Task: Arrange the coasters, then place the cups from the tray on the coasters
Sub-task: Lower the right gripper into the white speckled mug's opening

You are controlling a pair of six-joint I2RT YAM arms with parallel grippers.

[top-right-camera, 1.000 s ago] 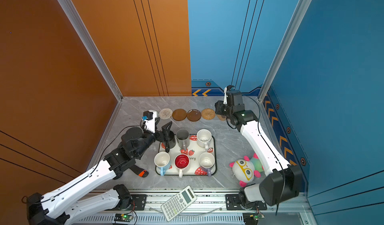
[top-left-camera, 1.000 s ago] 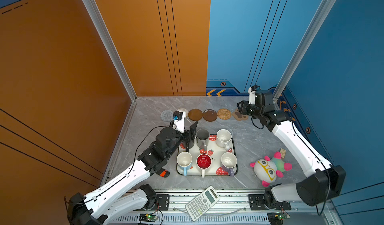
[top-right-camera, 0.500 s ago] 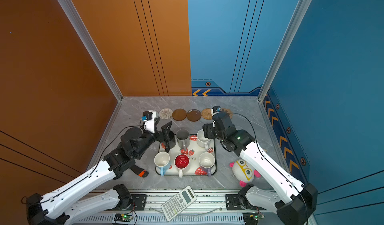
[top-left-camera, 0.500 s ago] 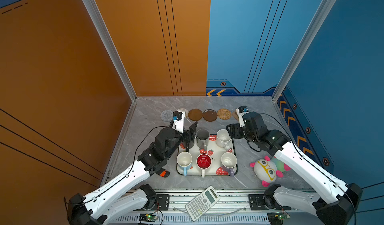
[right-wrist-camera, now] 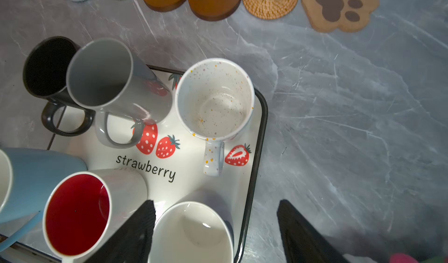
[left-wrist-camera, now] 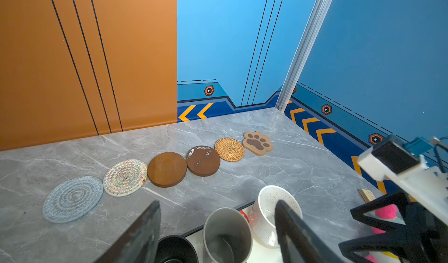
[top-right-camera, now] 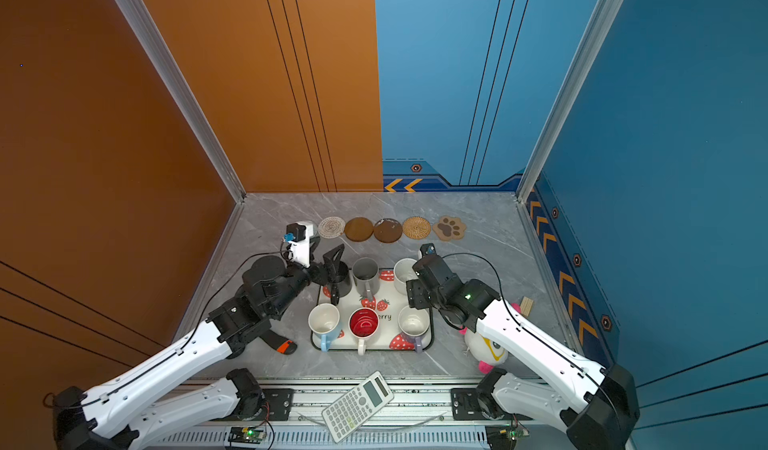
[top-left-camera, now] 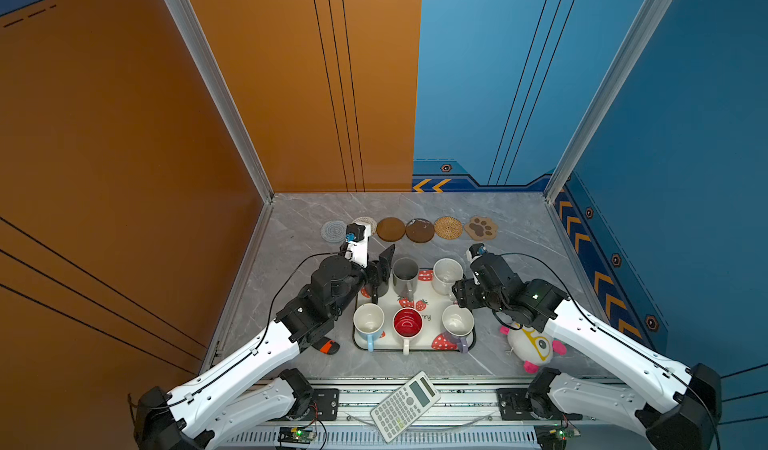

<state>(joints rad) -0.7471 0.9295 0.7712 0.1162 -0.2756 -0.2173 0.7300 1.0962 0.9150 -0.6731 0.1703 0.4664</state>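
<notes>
**A:** How does the left tool (left-wrist-camera: 217, 202) stand?

**B:** Spread wide, pinching nothing. The black mug (left-wrist-camera: 175, 249) sits low between its fingers. The grey mug (left-wrist-camera: 226, 230) just beside it shows in the same gap.

**A:** And the right tool (right-wrist-camera: 215, 201)?

**B:** Spread as well, and empty. It hangs over the right edge of the tray (right-wrist-camera: 257, 140). The lavender mug (right-wrist-camera: 191, 232) lies below the gap, and the red-lined mug (right-wrist-camera: 76, 213) is just past one finger.

**A:** Where are the cups (top-right-camera: 363, 323)?

**B:** All six stand upright on the tray. The black, the grey and the speckled mug (right-wrist-camera: 214, 96) make the far row. The light blue mug (right-wrist-camera: 36, 176), the red-lined and the lavender make the near row.

**A:** The coasters (top-right-camera: 387, 230)?

**B:** They lie in one row on the bench (top-left-camera: 519, 240), beyond the tray and near the back wall. The order is:
- grey woven round (left-wrist-camera: 72, 198)
- white woven round (left-wrist-camera: 125, 177)
- plain brown disc (left-wrist-camera: 167, 169)
- scuffed brown disc (left-wrist-camera: 203, 160)
- tan woven round (left-wrist-camera: 229, 149)
- paw-shaped mat (left-wrist-camera: 257, 142)

Neighbours touch or nearly touch.

**A:** Anything further out?

**B:** A plush toy (top-left-camera: 536, 346) lies right of the tray, under the right arm. A calculator (top-left-camera: 405, 406) rests on the front rail.
</notes>
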